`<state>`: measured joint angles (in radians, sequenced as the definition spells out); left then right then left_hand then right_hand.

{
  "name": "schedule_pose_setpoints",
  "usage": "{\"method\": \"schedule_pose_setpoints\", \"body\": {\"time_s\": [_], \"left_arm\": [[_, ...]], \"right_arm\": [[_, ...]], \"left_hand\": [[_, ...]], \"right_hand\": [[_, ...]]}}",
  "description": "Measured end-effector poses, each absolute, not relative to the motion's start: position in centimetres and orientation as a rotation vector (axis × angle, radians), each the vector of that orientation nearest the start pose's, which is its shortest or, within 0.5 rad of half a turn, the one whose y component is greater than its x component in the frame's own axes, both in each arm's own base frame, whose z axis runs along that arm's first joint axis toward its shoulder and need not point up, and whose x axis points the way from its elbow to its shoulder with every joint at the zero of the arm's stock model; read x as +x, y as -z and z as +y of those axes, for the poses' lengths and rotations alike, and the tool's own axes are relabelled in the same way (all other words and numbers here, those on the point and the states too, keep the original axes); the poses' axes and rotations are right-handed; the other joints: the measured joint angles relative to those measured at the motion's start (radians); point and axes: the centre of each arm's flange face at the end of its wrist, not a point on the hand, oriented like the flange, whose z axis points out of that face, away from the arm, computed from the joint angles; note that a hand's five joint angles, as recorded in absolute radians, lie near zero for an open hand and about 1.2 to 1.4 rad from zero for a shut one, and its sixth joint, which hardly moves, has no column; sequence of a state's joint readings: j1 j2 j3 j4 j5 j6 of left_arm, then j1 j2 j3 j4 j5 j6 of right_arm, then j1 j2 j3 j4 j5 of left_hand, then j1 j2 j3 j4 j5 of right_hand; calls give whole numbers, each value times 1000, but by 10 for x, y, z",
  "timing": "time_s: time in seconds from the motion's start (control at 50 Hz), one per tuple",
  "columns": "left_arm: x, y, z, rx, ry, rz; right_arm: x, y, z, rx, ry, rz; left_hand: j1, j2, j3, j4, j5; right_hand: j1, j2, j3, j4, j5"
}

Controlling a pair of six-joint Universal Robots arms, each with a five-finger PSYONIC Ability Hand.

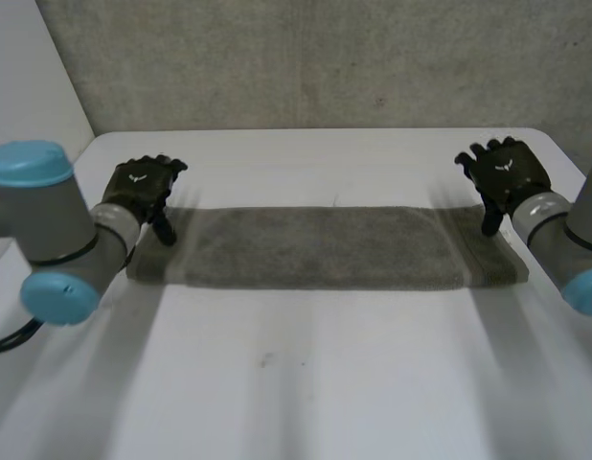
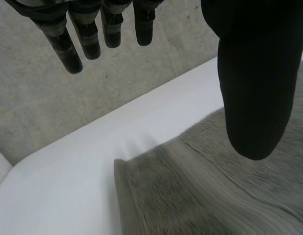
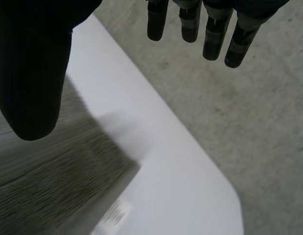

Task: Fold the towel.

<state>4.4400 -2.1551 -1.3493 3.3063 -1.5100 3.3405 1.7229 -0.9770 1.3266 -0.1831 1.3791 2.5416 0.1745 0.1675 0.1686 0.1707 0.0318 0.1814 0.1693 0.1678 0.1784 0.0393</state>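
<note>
A grey-brown towel (image 1: pixel 325 247) lies folded into a long flat strip across the white table (image 1: pixel 306 383). My left hand (image 1: pixel 141 188) hovers over the towel's left end, fingers straight and spread, thumb pointing down, nothing in it. In the left wrist view the towel's corner (image 2: pixel 141 171) lies below the thumb (image 2: pixel 254 88) and fingers (image 2: pixel 73 54). My right hand (image 1: pixel 505 174) hangs over the right end, likewise open. The right wrist view shows the towel corner (image 3: pixel 92 166) with a white label (image 3: pixel 117 214) beneath the thumb (image 3: pixel 34 83).
A grey wall (image 1: pixel 306 57) rises behind the table's far edge. White tabletop stretches in front of the towel toward me. Both forearms (image 1: pixel 47 240) come in from the sides.
</note>
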Motion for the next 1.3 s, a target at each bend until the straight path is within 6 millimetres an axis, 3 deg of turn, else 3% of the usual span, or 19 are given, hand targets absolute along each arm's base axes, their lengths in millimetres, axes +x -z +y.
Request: {"method": "schedule_pose_setpoints", "body": {"time_s": [0.1,0.12,0.28,0.68,0.78,0.82,1.0,1.14,1.18,1.3], "left_arm": [[-232,-179,-331,634,2039,2426],[-227,-178,-318,619,2041,2433],[-216,-169,-290,521,2094,2466],[-215,-176,-285,480,2172,2435],[-215,-175,-285,481,2169,2436],[-214,-174,-285,481,2168,2437],[-214,-174,-284,480,2165,2439],[-214,-174,-284,479,2166,2438],[-214,-176,-284,479,2171,2434],[-214,-180,-283,477,2187,2421]], "right_arm": [[204,-176,-363,-1097,1991,2343],[199,-169,-353,-1076,1902,2404],[180,-145,-340,-988,1743,2514],[163,-116,-357,-936,1813,2497],[161,-113,-360,-936,1814,2503],[160,-112,-362,-935,1826,2501],[144,-120,-374,-892,1919,2516],[102,-143,-391,-806,2034,2590],[76,-155,-400,-810,2094,2642],[50,-180,-414,-902,2205,2684]], "left_hand": [[0,-1,-2,-1,-1],[0,-1,-2,-2,-1],[0,-2,-2,-2,-1],[0,-2,-2,-2,-1],[0,-2,-2,-2,-1],[0,-2,-2,-2,-1],[0,-2,-2,-2,-1],[0,-2,-2,-2,-1],[0,-2,-2,-2,-1],[0,-2,-2,-2,-1]], "right_hand": [[65,28,33,24,8],[155,122,121,110,76],[365,306,306,296,256],[689,592,592,580,536],[867,747,749,728,683],[1089,946,947,937,884],[1194,1034,1037,1030,980],[1202,1040,1043,1037,987],[1204,1040,1044,1038,990],[1206,1040,1044,1038,991]]}}
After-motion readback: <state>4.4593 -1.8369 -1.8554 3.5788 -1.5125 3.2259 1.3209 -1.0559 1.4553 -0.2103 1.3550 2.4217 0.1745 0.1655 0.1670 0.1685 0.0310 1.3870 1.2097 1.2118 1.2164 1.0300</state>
